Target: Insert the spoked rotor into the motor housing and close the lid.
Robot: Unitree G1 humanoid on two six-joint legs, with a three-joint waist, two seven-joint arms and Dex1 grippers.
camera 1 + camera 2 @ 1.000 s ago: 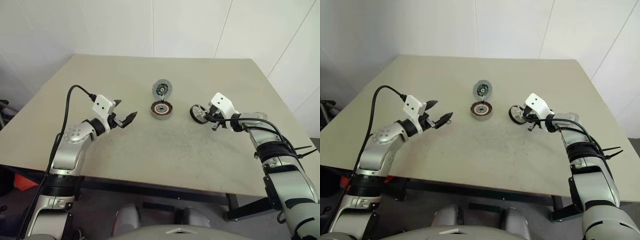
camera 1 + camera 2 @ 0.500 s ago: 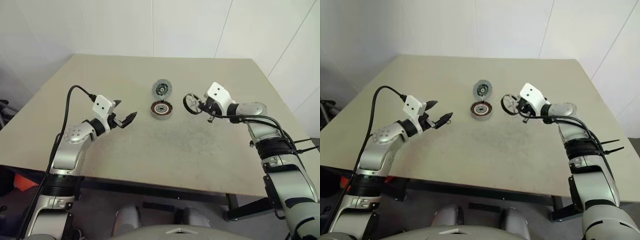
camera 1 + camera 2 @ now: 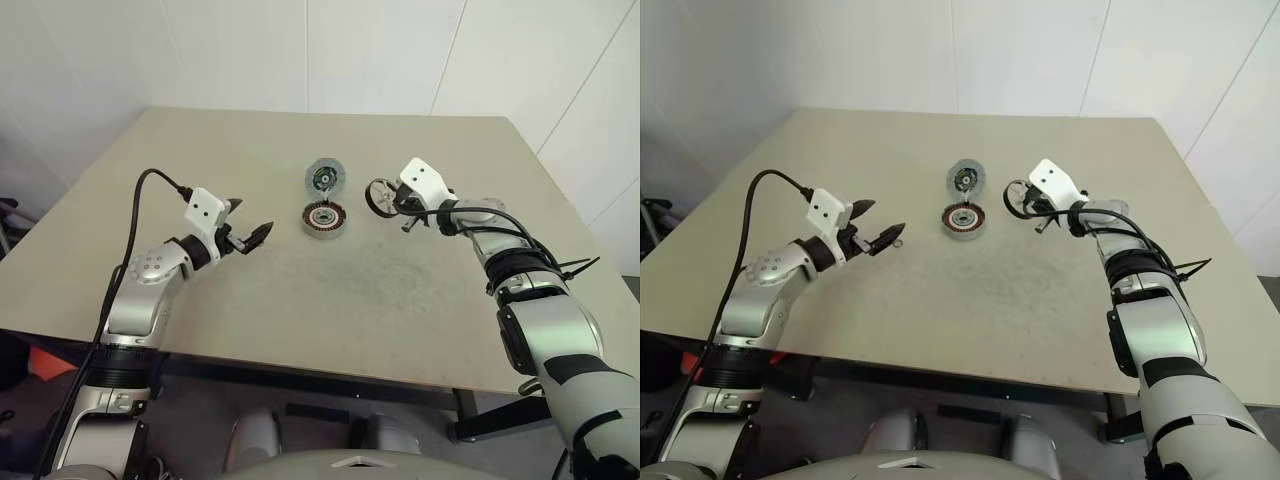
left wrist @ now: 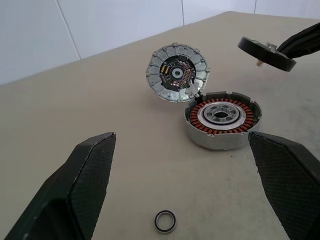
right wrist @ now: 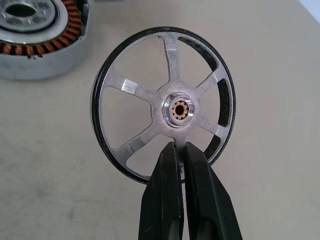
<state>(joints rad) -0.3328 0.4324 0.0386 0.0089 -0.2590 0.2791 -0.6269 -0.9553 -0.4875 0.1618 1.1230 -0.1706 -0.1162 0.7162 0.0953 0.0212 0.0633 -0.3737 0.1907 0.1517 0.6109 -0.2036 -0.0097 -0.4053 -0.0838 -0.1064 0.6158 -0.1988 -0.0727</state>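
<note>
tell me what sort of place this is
Probably a robotics lab or test bench: a plain beige table against bare white walls, with only loose motor parts laid out, a round metal housing with copper windings and a grey segmented metal disc.

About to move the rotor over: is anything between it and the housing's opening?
Nothing visible. The spoked rotor, held by the right gripper, is beside the motor housing, whose top is open; the grey disc sits at its far side, off the path.
</note>
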